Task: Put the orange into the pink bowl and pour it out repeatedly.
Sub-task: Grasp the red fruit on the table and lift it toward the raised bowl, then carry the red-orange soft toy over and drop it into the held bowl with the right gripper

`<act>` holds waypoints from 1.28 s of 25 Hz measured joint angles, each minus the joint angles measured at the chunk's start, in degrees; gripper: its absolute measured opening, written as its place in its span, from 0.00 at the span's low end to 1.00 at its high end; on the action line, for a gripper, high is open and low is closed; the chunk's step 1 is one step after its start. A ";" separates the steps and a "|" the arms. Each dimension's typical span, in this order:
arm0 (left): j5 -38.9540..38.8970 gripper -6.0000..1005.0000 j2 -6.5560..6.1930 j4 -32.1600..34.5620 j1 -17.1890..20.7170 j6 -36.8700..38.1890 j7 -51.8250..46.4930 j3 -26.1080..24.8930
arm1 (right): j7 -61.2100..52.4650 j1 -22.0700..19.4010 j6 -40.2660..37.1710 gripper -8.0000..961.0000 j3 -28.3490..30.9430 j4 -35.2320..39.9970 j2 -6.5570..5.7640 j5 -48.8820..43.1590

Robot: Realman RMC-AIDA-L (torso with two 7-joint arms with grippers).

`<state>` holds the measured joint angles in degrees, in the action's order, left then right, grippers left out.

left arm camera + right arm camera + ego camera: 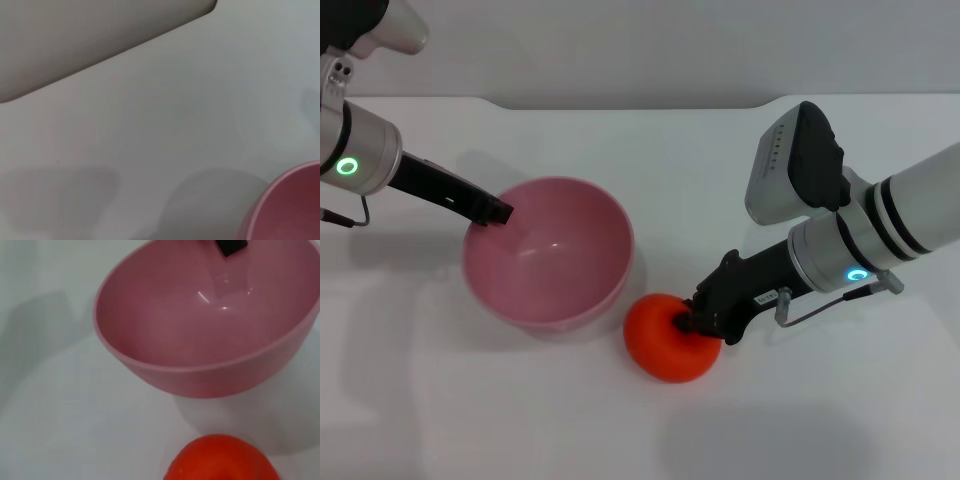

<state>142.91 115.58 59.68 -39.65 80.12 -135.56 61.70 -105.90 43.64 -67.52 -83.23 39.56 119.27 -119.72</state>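
The pink bowl (570, 300) is held above the white table at centre left, empty, its mouth leaning a little toward the orange. My left gripper (498, 213) is shut on the bowl's far left rim, and one dark fingertip (230, 246) shows inside the rim in the right wrist view. The orange (655, 345) lies on the table just outside the bowl at its front right. My right gripper (698, 322) is closed on the orange's upper right side. The right wrist view shows the bowl (200, 375) close by with the orange (225, 460) beneath it. The left wrist view catches only a bowl edge (295, 205).
The white table (650, 140) reaches back to a grey wall, with a notched rear edge (150, 40). Bare tabletop lies in front of the bowl and at the right front.
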 joint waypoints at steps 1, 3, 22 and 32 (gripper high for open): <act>0.00 0.14 0.00 0.00 0.00 0.00 0.00 0.00 | 0.00 0.01 -0.07 0.15 0.00 0.08 0.00 0.09; 0.00 0.14 0.00 0.00 0.12 -0.02 0.01 0.00 | 0.00 -0.17 -0.62 0.12 0.00 0.68 -0.04 1.04; 0.00 0.15 -0.20 -0.12 0.01 0.33 0.04 -0.01 | -7.27 -15.25 -29.91 0.06 15.11 48.61 -0.46 20.07; -0.26 0.15 1.84 -0.03 0.34 2.69 0.65 2.38 | -1.35 -14.78 -20.94 0.06 11.32 41.03 -0.37 19.83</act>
<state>142.64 117.42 59.65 -39.31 82.80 -134.91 64.08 -107.26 28.87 -88.46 -71.91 80.58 118.89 -99.89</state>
